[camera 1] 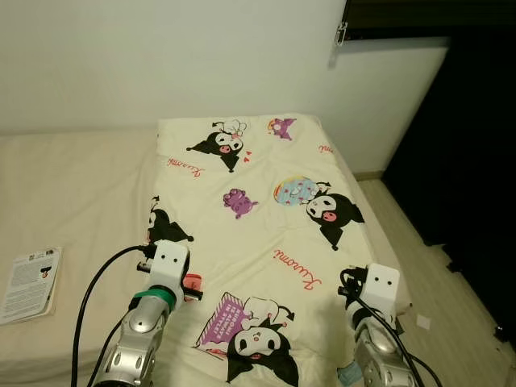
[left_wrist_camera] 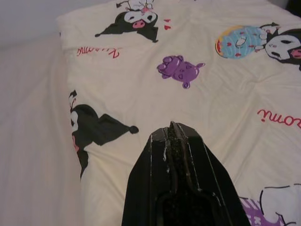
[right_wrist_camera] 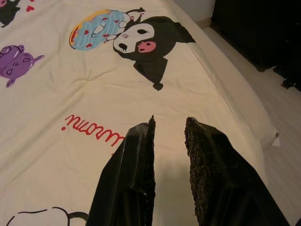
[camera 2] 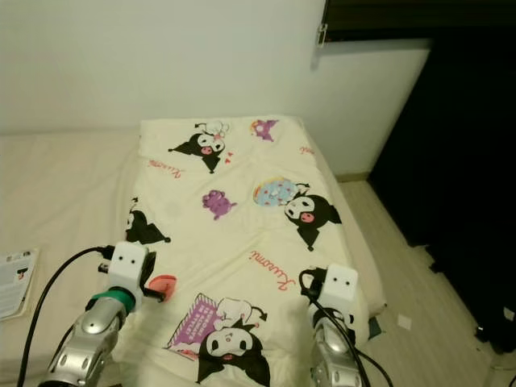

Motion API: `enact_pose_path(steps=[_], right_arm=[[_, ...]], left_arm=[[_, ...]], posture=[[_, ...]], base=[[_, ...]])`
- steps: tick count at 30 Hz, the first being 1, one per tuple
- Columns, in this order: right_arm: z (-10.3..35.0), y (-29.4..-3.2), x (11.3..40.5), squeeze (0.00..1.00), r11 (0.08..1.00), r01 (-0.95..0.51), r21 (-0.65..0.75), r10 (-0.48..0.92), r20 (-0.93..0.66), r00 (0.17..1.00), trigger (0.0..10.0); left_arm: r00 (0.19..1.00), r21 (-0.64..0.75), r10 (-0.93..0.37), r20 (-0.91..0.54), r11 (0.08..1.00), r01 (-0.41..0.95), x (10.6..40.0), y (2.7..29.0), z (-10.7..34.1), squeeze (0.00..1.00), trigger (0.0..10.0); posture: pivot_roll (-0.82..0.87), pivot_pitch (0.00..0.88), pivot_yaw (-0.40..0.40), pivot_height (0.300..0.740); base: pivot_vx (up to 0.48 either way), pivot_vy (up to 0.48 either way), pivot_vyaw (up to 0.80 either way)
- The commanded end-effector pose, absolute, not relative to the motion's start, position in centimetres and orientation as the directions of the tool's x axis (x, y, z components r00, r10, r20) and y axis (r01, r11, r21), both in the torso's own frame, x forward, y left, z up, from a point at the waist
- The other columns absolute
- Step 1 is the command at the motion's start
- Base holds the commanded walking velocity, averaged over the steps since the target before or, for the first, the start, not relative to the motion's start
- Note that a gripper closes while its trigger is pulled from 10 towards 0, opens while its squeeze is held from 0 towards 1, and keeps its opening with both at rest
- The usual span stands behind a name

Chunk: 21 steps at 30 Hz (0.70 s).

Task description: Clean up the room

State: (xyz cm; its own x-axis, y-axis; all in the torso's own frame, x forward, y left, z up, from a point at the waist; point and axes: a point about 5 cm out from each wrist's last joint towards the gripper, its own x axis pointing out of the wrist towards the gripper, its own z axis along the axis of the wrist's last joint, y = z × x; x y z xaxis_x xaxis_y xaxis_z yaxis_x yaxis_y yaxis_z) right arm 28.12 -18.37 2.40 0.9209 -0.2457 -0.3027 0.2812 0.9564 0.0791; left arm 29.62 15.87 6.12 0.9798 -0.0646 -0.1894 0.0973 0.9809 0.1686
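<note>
Cartoon-print blanket point(camera 1: 266, 234) lies under both pincers: left pincer point(left_wrist_camera: 172, 129) together, right pincer point(right_wrist_camera: 168, 123) apart.

On your far left a printed leaflet point(camera 1: 32, 282) lies flat on the bare mattress point(camera 1: 72, 193) — behind it a plain white wall point(camera 1: 161, 56), and a dark wardrobe point(camera 1: 468, 145) stands right

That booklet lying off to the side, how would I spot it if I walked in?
Find the bed against the white wall, partly covered by a cream cartoon-print blanket. On the bare beige sheet to the robot's left of that blanket lies the booklet, flat near the bed's near edge. It is the sheet's one white printed thing.
</note>
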Motion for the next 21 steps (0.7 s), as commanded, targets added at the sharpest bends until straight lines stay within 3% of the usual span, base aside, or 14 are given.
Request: enact_pose_path(steps=[1,21], right_arm=[[2.07,-18.23,28.01,0.0,0.957,0.279,0.079,-0.24,-0.326,0.915,10.0],[1.92,-17.96,28.3,0.0,0.959,0.273,0.082,-0.229,-0.348,0.909,10.0]], left_arm=[[0.976,0.166,-0.062,-0.209,0.981,0.098,29.22,15.87,5.64,0.0,10.0],[0.969,0.2,-0.043,-0.241,0.975,0.093,29.47,16.44,5.66,0.0,10.0]], posture=[[0.12,0.001,0.013,0.74],[0.12,0.0,0.012,0.74]], base=[[0.0,0.0,0.0],[-0.072,0.0,0.0]])
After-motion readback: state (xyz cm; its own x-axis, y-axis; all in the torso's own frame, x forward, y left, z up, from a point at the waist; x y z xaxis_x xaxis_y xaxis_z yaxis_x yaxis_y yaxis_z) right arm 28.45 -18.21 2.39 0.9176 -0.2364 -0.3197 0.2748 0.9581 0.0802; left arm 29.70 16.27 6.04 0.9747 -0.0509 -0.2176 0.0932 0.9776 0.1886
